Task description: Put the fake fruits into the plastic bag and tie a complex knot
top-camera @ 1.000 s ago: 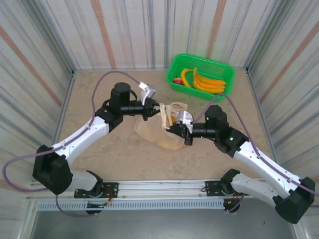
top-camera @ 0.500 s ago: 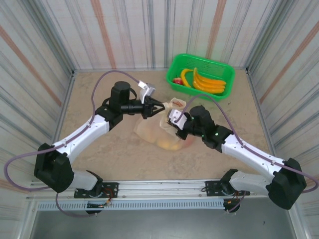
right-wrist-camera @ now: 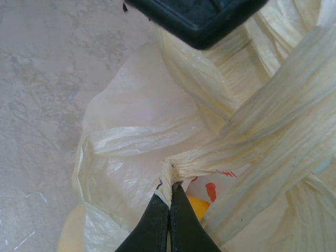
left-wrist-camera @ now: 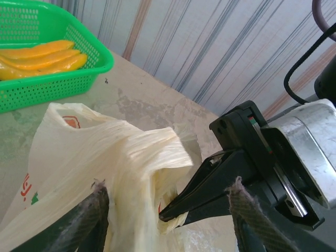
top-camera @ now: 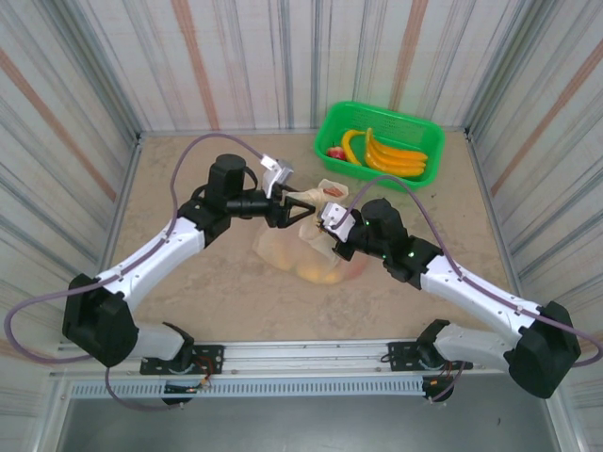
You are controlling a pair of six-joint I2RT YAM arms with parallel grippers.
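Note:
The cream plastic bag lies mid-table with orange and yellow fake fruits showing through it. My left gripper stands open over the bag's top, its fingers either side of a loose handle strip. My right gripper is shut on a pinched fold of handle, and its black tips sit lower than the left fingers. A yellow fruit shows inside the bag. The handle strips cross and bunch; I cannot tell whether they form a knot.
A green basket at the back right holds bananas and a red fruit; it also shows in the left wrist view. Striped walls enclose the table on three sides. Bare tabletop lies left of the bag.
My left gripper has opened and let go of the bag's handle. The right gripper, still shut on the handle, has moved down and left toward the left gripper.

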